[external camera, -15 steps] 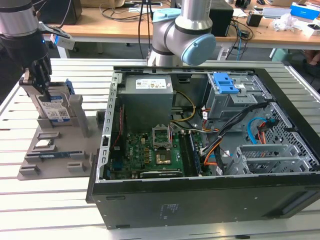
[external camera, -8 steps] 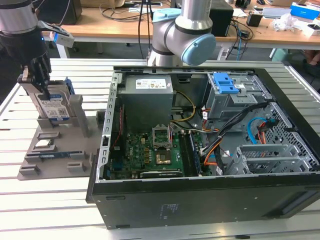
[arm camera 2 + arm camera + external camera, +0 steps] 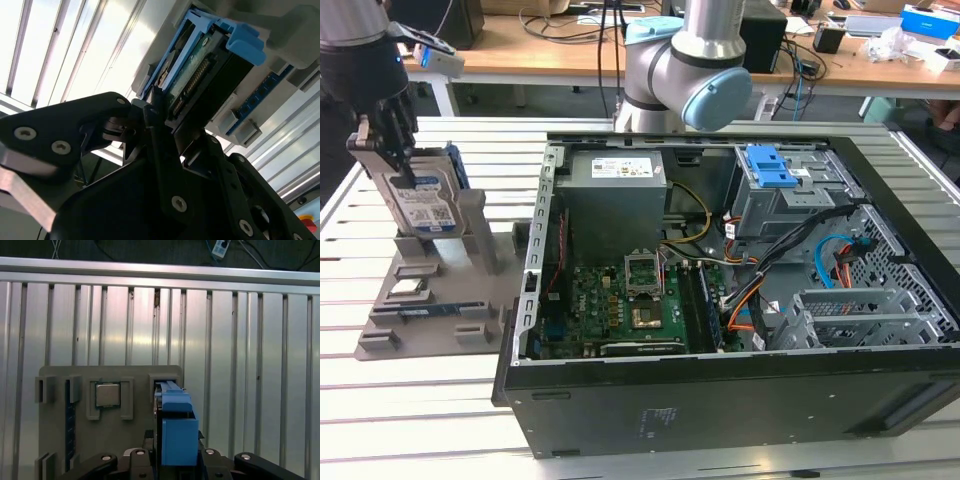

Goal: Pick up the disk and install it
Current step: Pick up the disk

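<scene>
Inside claw (image 3: 388, 150), disk (image 3: 420, 200), clamped upright

Slatted metal table (image 3: 420, 420) carries a grey fixture (image 3: 430, 322) and open computer case (image 3: 720, 410).

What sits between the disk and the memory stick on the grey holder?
A square processor chip in its pocket beside the disk, in the first wrist view.

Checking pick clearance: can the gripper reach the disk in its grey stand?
Likely yes: the gripper is at the top of the disk, nothing between them; the stand holds it lower down.
</scene>
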`<action>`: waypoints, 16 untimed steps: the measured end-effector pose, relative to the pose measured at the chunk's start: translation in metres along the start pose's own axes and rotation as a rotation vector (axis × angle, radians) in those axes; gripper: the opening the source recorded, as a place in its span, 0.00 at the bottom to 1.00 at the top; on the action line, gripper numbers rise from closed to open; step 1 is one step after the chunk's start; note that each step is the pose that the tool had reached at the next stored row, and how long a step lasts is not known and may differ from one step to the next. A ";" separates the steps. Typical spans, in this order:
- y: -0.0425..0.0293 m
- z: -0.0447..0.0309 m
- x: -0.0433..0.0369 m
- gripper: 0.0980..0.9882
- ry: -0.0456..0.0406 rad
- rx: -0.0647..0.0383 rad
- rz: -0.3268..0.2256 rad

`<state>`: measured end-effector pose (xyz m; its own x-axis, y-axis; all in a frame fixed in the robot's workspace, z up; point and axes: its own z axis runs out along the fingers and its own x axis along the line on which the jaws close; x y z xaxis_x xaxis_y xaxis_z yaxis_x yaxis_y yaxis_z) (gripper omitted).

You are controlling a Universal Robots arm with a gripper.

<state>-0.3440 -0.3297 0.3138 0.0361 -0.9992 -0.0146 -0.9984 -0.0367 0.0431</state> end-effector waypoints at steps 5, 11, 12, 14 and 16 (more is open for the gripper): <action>0.0001 -0.0089 -0.0010 0.30 0.0001 0.000 0.000; 0.0001 -0.0171 -0.0022 0.30 0.0001 0.000 0.000; 0.0001 -0.0190 -0.0025 0.30 0.0001 0.000 0.000; 0.0000 -0.0214 -0.0030 0.30 0.0000 0.000 0.000; -0.0002 -0.0248 -0.0035 0.30 0.0000 0.000 0.000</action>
<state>-0.3429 -0.3265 0.3386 0.0361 -0.9992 -0.0146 -0.9984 -0.0367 0.0431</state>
